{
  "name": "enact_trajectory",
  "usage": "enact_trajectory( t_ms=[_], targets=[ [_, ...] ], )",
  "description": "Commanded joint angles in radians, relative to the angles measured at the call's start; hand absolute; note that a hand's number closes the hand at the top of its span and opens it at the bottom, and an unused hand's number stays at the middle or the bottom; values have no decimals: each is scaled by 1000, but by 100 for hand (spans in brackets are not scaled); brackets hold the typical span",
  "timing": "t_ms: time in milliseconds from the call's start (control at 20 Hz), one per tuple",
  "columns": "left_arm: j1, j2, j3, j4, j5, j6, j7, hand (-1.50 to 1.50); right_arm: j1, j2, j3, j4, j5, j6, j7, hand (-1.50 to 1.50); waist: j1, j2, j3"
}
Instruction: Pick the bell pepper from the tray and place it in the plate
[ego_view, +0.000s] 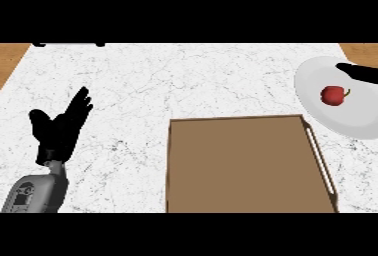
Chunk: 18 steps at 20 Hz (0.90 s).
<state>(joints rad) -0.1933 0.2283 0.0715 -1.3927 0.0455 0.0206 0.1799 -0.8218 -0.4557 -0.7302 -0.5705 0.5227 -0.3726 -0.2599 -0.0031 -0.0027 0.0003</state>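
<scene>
A small red bell pepper with a thin stem lies on the white plate at the right edge of the counter. Only a black part of my right hand shows, over the plate's far rim, a little above and right of the pepper and apart from it. The brown tray sits in the near middle with nothing in it. My left hand rests open at the left, fingers up, far from the tray.
The counter top is white marble, with wooden strips showing at its far left and far right corners. A dark object lies at the far left edge. The tray's white handle runs along its right side, close to the plate.
</scene>
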Motion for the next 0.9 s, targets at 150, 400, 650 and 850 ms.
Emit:
enact_trajectory(
  t_ms=[150, 400, 650, 850],
  targets=[
    [61, -29, -22, -20, -26, 10, -31, 0, 78, -41, -59, -87, -186, 253, 58, -150, -7, -2, -1],
    [20, -35, -12, -40, -22, 10, 29, 0, 174, -25, -11, -160, -261, 250, 17, -150, 4, 2, 0],
    [-44, -35, 6, 33, -32, 11, 9, 0, 299, -45, -10, -213, -321, 304, -15, -150, -4, 1, -1],
    [59, -50, -22, -98, -45, 11, 32, 0, 319, -116, -13, -213, -371, 315, 0, -150, 4, 1, 0]
  ],
)
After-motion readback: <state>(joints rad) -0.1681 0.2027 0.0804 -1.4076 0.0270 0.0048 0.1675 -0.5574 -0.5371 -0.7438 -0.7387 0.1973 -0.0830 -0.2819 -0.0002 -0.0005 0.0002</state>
